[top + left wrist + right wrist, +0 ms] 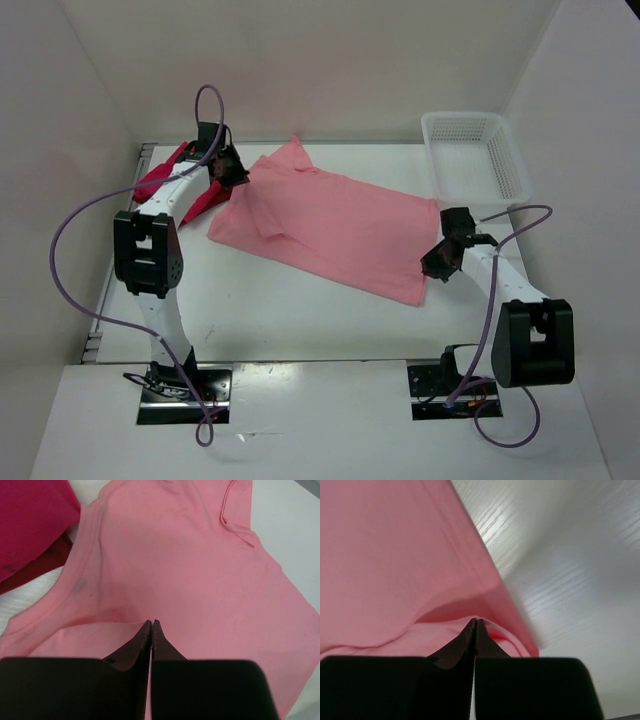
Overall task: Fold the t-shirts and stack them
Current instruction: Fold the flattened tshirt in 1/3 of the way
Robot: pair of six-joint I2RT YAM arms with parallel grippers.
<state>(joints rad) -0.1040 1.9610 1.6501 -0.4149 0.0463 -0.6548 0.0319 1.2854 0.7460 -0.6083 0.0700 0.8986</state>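
Top view: salmon t-shirt (330,225) spread across worktop (300,320), left gripper (228,175) at its collar end, right gripper (438,262) at a hem corner. Left wrist: jaws pinched tight on salmon cloth below the neckline; crimson t-shirt (30,515) and dark red t-shirt (40,567) bunched just beside. Right wrist: jaws closed on a raised hem fold. Judged the shirt spread out, so next both grippers must open and let go of it.

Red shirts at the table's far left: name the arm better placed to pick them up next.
Left. The left pincer is shut on the pink shirt beside the red shirts; the right pincer grips its far hem corner.
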